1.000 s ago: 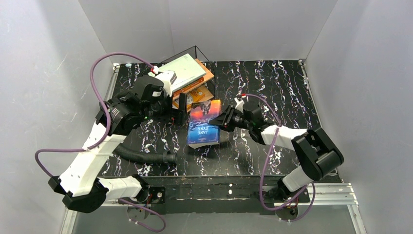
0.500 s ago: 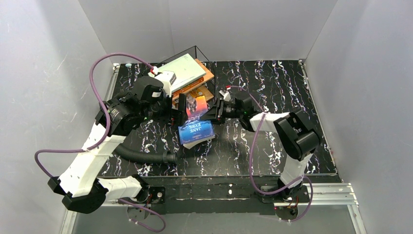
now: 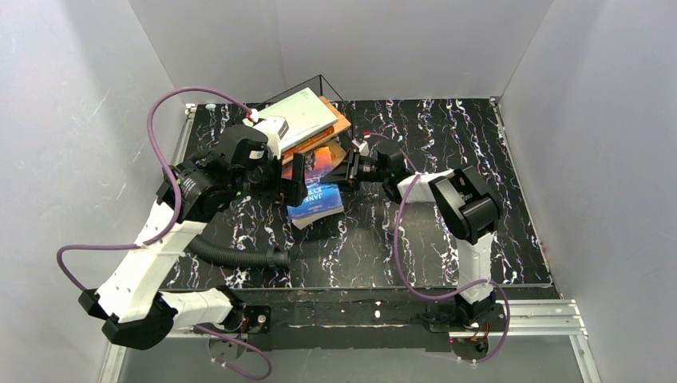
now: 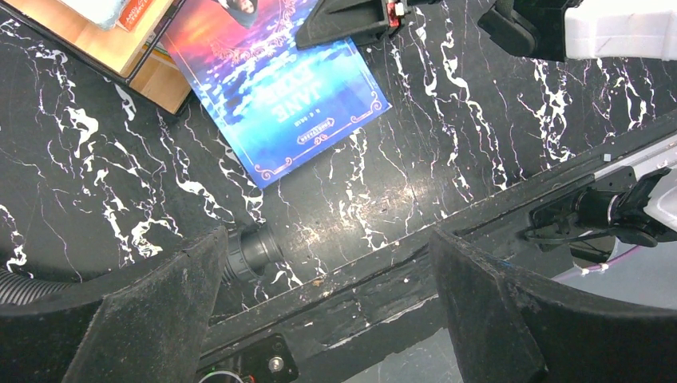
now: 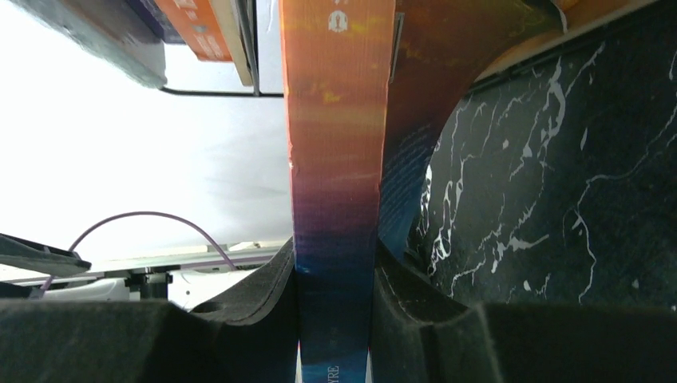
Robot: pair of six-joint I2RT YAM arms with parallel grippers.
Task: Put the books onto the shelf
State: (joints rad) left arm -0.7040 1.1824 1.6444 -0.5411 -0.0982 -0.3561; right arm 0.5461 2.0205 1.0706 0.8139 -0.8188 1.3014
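The task looks close to its end. The small two-tier shelf of black wire and light wooden boards (image 3: 342, 121) stands left of centre at the back of the black, white-veined desk (image 3: 447, 120). A plain pale grey-green book (image 3: 299, 114) lies flat on its upper tier. More covers, orange and reddish, show beneath it and on the lower tier, though I cannot count them. No other book lies loose on the desk in the overhead view, so the thick blue book with the orange sunset cover (image 3: 318, 198) is probably the last to go in.

That book is off the desk and tilted. Its sunset end points into the shelf's lower opening and its blue end hangs out over the desk. Whether the leading edge already rests on the lower board cannot be told.

The right claw (image 3: 339, 174) is closed narrowly on the blue book. Its own camera shows a pad pressed against each face with the thick edge running straight up between them.

The left claw (image 3: 291, 185) hovers just beside the book's left edge, its jaws spread wide and holding nothing.

What is left is to slide the book fully in and release it.
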